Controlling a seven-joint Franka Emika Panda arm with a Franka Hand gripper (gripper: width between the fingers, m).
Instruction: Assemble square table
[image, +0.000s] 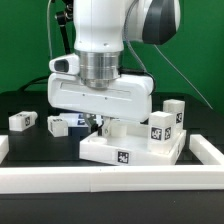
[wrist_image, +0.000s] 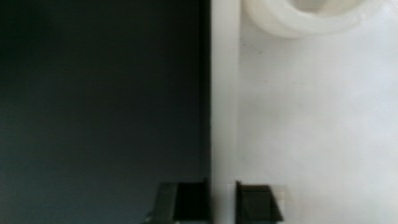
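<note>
The white square table top (image: 125, 150) lies on the black table in front of the arm. Two tagged white legs (image: 160, 126) (image: 176, 112) stand upright on its side at the exterior view's right. My gripper (image: 100, 124) is down at the top's left edge. In the wrist view the top (wrist_image: 311, 120) fills one half and the dark table the other. My gripper (wrist_image: 221, 200) straddles the top's edge, and the white rim fills the narrow gap between the fingers (wrist_image: 185, 200). A round white boss (wrist_image: 306, 20) shows on the top farther along.
Two loose tagged legs (image: 22, 120) (image: 57, 124) lie on the black table at the exterior view's left. A long white rail (image: 110, 182) runs along the front, with short rails at the left (image: 3, 148) and right (image: 208, 150).
</note>
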